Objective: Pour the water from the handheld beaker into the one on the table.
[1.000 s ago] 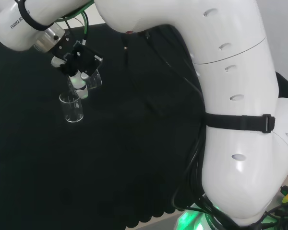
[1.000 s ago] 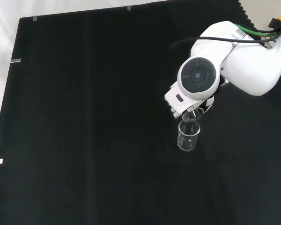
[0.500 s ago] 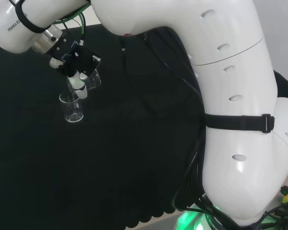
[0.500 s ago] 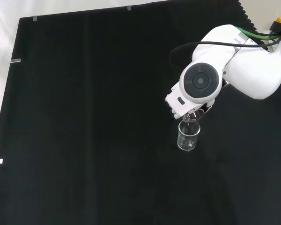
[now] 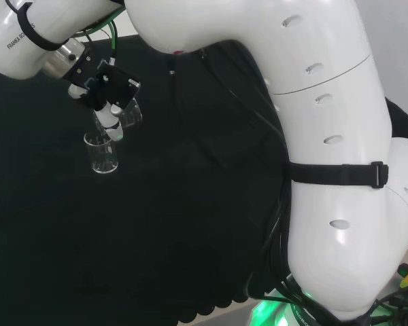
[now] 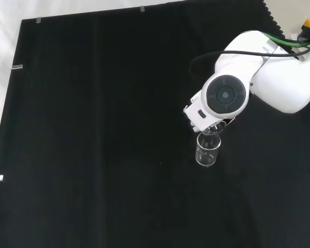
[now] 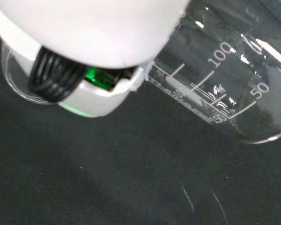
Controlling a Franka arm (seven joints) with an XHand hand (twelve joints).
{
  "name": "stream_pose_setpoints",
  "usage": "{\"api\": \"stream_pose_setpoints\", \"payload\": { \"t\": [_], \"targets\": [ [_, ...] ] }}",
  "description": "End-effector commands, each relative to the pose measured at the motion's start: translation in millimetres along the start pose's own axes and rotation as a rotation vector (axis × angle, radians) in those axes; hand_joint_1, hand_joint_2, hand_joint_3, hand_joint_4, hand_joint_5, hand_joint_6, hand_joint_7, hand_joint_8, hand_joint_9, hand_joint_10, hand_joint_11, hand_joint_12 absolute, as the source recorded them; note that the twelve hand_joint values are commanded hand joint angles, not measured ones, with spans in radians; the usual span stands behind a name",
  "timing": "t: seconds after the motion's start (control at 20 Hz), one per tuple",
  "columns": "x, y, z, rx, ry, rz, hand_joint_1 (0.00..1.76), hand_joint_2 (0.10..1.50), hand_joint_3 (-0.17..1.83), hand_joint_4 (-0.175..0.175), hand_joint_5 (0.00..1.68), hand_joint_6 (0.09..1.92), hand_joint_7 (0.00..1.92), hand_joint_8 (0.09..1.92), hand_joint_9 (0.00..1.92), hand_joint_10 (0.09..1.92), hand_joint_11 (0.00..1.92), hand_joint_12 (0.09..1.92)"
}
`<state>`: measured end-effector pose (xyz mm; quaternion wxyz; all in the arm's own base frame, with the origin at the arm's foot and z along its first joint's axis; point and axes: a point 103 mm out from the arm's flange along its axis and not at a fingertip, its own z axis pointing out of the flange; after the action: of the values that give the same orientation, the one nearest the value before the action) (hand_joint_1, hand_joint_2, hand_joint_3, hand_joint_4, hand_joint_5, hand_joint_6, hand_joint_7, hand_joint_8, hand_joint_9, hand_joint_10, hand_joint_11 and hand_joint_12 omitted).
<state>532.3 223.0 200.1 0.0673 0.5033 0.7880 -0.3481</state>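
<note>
In the head view my hand (image 5: 103, 87) has its fingers curled round a clear glass beaker (image 5: 131, 112), which it holds tilted just above a second clear beaker (image 5: 102, 153) standing upright on the black cloth. From the front, the held beaker (image 6: 213, 127) hangs over the rim of the standing beaker (image 6: 207, 151), and part of the hand (image 6: 196, 112) shows under the arm's round grey cap. The wrist view has the held beaker (image 7: 215, 75) lying steeply on its side, printed scale facing me, beside a fingertip (image 7: 91, 93) with a green light. I cannot make out water in either beaker.
The arm's big white links (image 5: 313, 136) stand at the right of the head view. In the front view a white link with a grey cap (image 6: 226, 95) hides most of the hand. Black cloth (image 6: 93, 129) spreads wide to the left of the beakers there.
The hand and held beaker have hardly moved in the head view; in the front view the capped link has moved a little right. The standing beaker has stayed put.
</note>
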Motion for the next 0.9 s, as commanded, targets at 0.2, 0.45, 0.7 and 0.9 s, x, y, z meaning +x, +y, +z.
{"api": "stream_pose_setpoints", "payload": {
  "t": [0.2,0.45,0.7,0.9],
  "targets": [
    [2.8,-0.8,-3.6,0.007,-0.018,0.001,1.44,0.60,0.64,-0.175,1.39,0.41,1.51,0.36,1.40,0.32,1.27,0.80],
    [0.4,-1.8,-0.8,0.012,-0.026,0.003,1.44,0.60,0.64,-0.175,1.39,0.41,1.51,0.36,1.40,0.32,1.27,0.80],
    [1.6,-1.7,-1.4,0.017,-0.031,0.005,1.44,0.60,0.64,-0.175,1.39,0.41,1.51,0.36,1.40,0.32,1.27,0.80],
    [4.1,-1.5,-3.8,0.016,-0.036,0.009,1.44,0.60,0.64,-0.175,1.39,0.41,1.51,0.36,1.40,0.32,1.27,0.80]
  ]
}}
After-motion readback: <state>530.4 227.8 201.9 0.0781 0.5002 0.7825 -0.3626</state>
